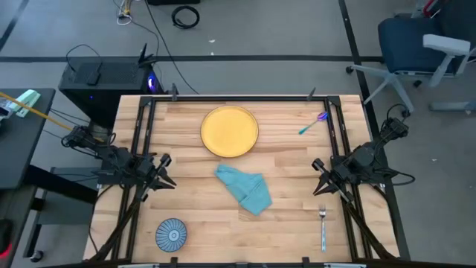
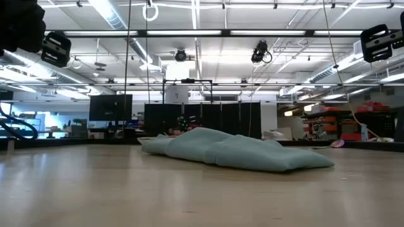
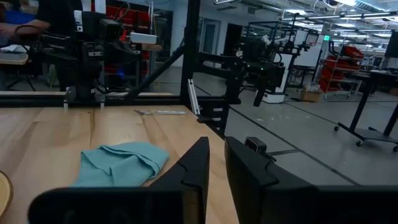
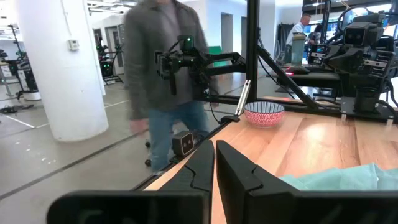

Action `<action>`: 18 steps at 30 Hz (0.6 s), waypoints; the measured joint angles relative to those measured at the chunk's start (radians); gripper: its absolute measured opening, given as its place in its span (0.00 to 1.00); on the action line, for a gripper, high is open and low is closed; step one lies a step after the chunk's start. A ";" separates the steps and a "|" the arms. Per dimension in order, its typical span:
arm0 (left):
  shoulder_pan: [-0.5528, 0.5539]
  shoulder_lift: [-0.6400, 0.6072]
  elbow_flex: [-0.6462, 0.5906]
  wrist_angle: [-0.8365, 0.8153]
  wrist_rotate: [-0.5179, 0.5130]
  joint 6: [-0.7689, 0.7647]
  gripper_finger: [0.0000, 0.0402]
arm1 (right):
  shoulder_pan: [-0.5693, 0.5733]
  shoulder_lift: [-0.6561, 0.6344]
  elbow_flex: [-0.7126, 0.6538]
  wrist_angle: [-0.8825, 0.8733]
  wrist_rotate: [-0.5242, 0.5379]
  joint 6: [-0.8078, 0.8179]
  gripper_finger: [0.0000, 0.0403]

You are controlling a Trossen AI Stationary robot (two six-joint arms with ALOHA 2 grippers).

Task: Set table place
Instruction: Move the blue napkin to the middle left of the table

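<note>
We had both arms parked at the table's [image 1: 201, 231] side rails, well clear of every item, which we read as a waiting pose with the place setting not yet begun. The left gripper [image 1: 165, 173] hovered by the left edge with its fingers [image 3: 198, 163] drawn nearly together on nothing; the right gripper [image 1: 318, 179] mirrored it at the right edge, likewise closed and empty. The plank table lay with its long axis running left to right between the arms. On it, the yellow plate [image 1: 230, 131] sat far centre and the teal napkin [image 1: 245, 187] lay crumpled just nearer than it, mid-table. The patterned bowl [image 1: 171, 234] stood near left, and the fork [image 1: 323, 226] near right, lengthwise near-to-far. The small spoon [image 1: 313, 123] lay at far right, slanted. We judged these scattered spots as starting positions awaiting gathering around the plate
</note>
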 joint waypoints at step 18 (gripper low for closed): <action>0.000 0.000 0.000 0.000 0.000 0.000 0.15 | 0.000 0.000 0.000 0.000 0.000 0.000 0.06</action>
